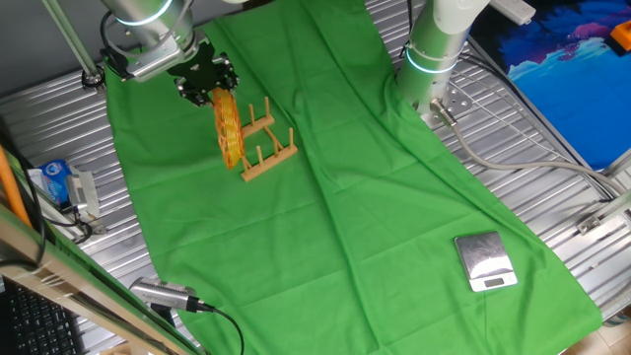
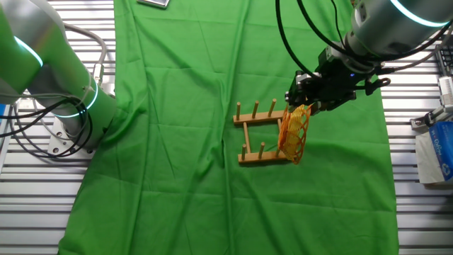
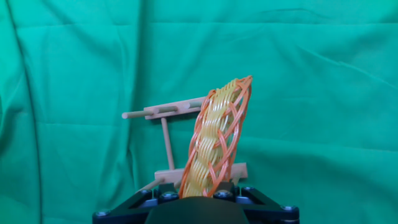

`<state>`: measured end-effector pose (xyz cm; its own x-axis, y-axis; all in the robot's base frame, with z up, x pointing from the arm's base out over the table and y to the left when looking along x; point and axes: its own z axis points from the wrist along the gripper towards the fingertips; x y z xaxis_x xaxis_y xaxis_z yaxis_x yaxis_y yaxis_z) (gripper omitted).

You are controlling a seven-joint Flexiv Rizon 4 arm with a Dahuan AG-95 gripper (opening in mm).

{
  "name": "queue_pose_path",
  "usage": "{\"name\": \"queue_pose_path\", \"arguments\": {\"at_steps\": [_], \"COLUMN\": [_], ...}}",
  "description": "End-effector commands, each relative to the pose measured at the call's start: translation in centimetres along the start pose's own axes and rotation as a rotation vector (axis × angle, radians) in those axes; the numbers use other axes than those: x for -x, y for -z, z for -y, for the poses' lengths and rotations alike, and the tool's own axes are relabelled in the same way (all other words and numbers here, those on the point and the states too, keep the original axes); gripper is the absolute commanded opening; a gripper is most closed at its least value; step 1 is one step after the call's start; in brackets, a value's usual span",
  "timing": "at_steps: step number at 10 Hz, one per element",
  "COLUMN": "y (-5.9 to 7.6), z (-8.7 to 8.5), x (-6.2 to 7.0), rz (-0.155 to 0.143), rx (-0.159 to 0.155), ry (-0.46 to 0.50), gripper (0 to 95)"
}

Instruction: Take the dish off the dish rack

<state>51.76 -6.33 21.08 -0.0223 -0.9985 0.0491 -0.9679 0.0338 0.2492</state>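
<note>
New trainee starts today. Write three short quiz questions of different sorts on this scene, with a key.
1. True or false: the dish lies flat on the cloth.
2. What holds the dish? A) the gripper B) the scale C) nothing
3. Fill in: the dish stands on edge at one end of the ___.

Key: 1 false; 2 A; 3 rack.

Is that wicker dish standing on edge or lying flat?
On edge: the dish hangs upright from the gripper at the rack's end.
</note>
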Motion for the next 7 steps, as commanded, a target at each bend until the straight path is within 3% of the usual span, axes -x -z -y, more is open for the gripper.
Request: {"name": "queue_pose_path", "arguments": {"at_steps": [1, 7], "y": [-0.02, -0.21], "z": [0.07, 0.48], "x": [-0.01, 0.30], "rz": [0.001, -0.007], "rx": [0.000, -0.006], "ry": [-0.001, 0.007], "gripper": [38.0, 38.0]}}
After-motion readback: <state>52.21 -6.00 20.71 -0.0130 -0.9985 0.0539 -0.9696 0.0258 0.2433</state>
